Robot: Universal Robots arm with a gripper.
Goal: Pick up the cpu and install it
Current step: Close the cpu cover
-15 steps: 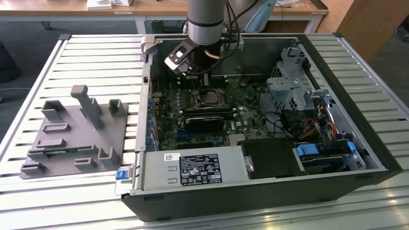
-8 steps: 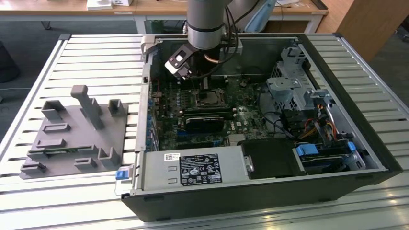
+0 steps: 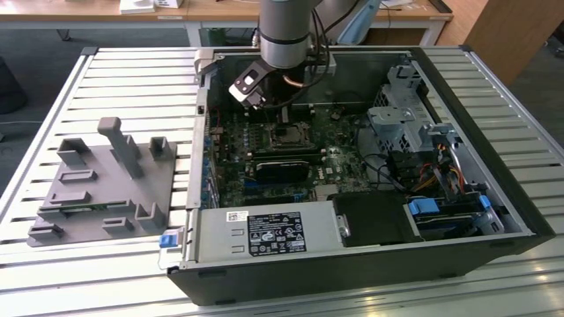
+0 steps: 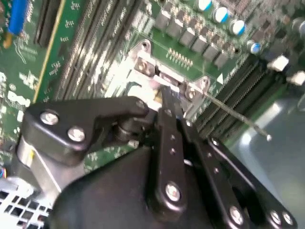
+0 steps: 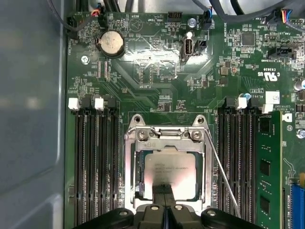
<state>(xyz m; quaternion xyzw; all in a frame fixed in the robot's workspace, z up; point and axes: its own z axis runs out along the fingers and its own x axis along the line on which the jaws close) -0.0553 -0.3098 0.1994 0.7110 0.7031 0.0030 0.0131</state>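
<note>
Grey arm (image 3: pixel 284 33) stands vertical in the exterior view's upper centre; black gripper (image 5: pixel 163 190), jaws together, touches the flat silvery square cpu (image 5: pixel 170 171) in its socket (image 5: pixel 129 162).

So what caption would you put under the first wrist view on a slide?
The robot's hand at the cpu, which lies in the motherboard socket.

A robotics lab or test workshop, by the look of it: a robot arm (image 3: pixel 286 26) reaches down over a slatted metal bench (image 3: pixel 132 79), on which an open computer case (image 3: pixel 352 271) lies on its side (motherboard (image 5: pixel 157 71) bare) beside a grey fixture tray (image 3: pixel 88 198); pale wooden desks (image 3: pixel 220 10) on white legs line the back, over a grey floor (image 3: pixel 35 46)
</note>
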